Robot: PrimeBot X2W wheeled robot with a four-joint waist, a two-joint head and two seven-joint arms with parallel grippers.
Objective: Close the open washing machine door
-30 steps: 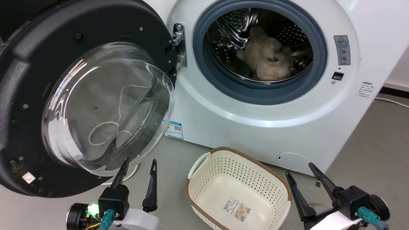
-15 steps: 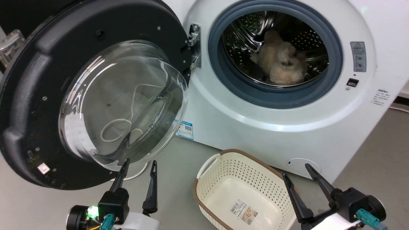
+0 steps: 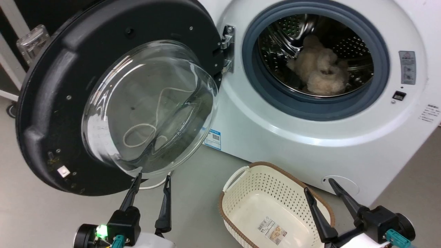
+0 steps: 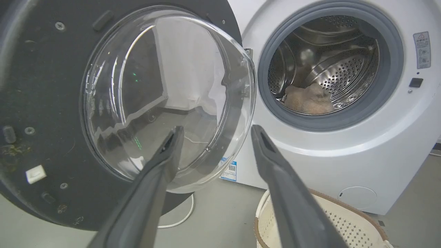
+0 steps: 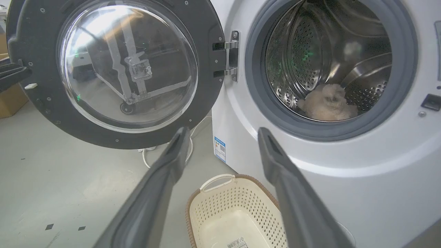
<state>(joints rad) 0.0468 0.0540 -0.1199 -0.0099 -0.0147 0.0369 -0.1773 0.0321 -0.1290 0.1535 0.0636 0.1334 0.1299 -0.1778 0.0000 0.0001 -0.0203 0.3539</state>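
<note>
The washing machine door (image 3: 51, 110), black and round with a bulging clear glass bowl, hangs wide open to the left on its hinge (image 3: 227, 48). The white washing machine (image 3: 296, 137) stands on the right, its grey-rimmed steel drum holding a beige fluffy item (image 3: 322, 75). My left gripper (image 3: 152, 177) is open just below the door's glass bowl, apart from it. My right gripper (image 3: 318, 184) is open over the basket's right edge. In the left wrist view the door (image 4: 41, 103) is close ahead of the open gripper (image 4: 215, 131). The right wrist view shows the door (image 5: 206, 20) and the open gripper (image 5: 224, 132).
A cream perforated basket (image 3: 241, 199) with a brown rim sits on the grey floor in front of the machine, between my grippers. A white cable (image 3: 155, 186) lies on the floor under the door. A cardboard box (image 5: 12, 100) stands far left.
The camera has turned left, so door, machine and basket have all slid right in the head view. Both grippers stay open and hold their places in that view.
</note>
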